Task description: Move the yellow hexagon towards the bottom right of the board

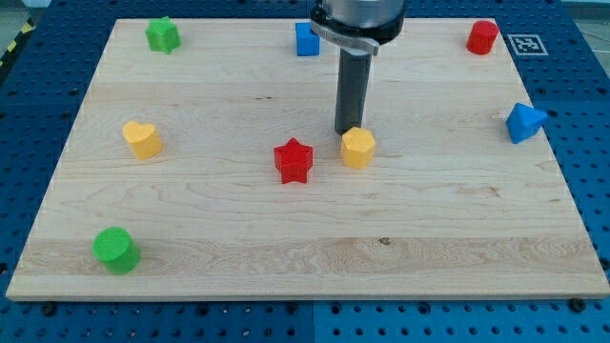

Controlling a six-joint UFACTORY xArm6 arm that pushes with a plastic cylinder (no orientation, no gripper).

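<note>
The yellow hexagon (357, 148) lies near the middle of the wooden board (429, 238), just right of the red star (294, 160). My tip (345, 131) stands on the board right at the hexagon's upper left edge, touching or nearly touching it. The dark rod rises straight up from there to the arm at the view's top.
A yellow heart (142, 139) lies at the left, a green cylinder (115, 250) at the bottom left, a green star (163, 35) at the top left. A blue block (306, 39) sits at top centre, a red cylinder (482, 37) top right, a blue block (524, 122) at the right edge.
</note>
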